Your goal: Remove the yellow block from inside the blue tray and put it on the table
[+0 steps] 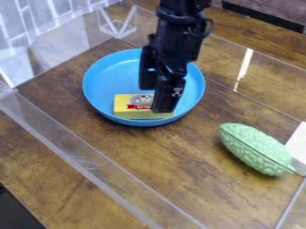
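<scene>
The yellow block (135,107) lies flat inside the blue tray (106,76), near the tray's front rim, its red banner facing up. My black gripper (156,92) hangs straight down over the block's right end, open, with one finger on each side of that end. The fingertips reach down to about the block's top face; whether they touch it I cannot tell. The tray rests on the dark wood table (131,170). Part of the block's right end is hidden behind the fingers.
A green oval textured object (253,148) lies on the table at the right. Something white (299,148) shows at the right edge. Clear acrylic walls (72,134) run along the table's left and front sides.
</scene>
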Controlling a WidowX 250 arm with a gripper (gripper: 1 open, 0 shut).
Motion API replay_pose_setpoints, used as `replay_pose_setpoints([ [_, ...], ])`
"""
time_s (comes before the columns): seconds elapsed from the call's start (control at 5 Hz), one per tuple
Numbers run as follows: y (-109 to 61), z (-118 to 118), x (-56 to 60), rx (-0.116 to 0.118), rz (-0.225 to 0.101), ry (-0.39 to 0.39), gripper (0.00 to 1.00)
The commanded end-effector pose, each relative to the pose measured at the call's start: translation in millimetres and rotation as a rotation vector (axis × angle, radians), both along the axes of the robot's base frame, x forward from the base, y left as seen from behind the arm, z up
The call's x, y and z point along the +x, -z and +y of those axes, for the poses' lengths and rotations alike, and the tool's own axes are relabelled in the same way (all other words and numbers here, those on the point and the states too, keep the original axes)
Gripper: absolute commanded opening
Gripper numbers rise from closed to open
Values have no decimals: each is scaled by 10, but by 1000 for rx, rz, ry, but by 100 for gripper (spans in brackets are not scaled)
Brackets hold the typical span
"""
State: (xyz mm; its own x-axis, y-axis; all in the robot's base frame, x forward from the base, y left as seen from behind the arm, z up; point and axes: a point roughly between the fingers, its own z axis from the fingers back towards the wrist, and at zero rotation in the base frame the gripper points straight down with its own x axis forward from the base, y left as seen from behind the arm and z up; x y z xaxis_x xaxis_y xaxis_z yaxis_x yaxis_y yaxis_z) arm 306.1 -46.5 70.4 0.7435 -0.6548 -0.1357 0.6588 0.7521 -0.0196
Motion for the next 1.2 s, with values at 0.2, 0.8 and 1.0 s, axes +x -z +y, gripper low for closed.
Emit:
replay_pose_setpoints([
  [0.2,-286,19,96,-18,-101,4,100],
  [0.8,-31,-51,166,-10,-62,-102,100],
  [1.0,154,3,181,-5,-46,-131,100],
])
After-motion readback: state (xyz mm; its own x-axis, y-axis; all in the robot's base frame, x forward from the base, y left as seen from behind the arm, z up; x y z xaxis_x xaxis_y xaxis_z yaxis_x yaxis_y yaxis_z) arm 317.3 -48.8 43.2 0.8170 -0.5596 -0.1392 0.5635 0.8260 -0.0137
